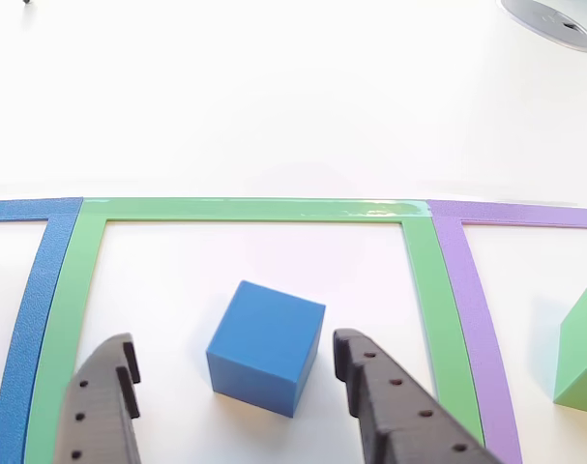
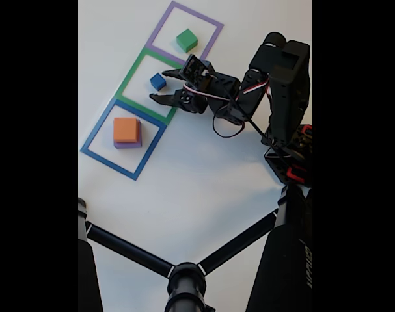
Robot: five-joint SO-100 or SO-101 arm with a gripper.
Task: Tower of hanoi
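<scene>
Reaching: the gripper (image 2: 164, 86) stands wide open at the blue cube (image 2: 158, 81), one finger on each side, neither touching it in the other view.
Blue cube: on the white table (image 2: 184, 182), inside the green square outline (image 2: 133, 68); seen close between the black fingers (image 1: 395, 406) in the other view (image 1: 266, 346).
Green block: inside the purple outline (image 2: 207, 45) in the fixed view (image 2: 187, 40), at the right edge of the other view (image 1: 580, 353).
Orange block: stacked on the purple block (image 2: 127, 144), inside the blue outline (image 2: 96, 130) (image 2: 125, 129).
Arm: black, stretching in from the right of the fixed view (image 2: 282, 71).
</scene>
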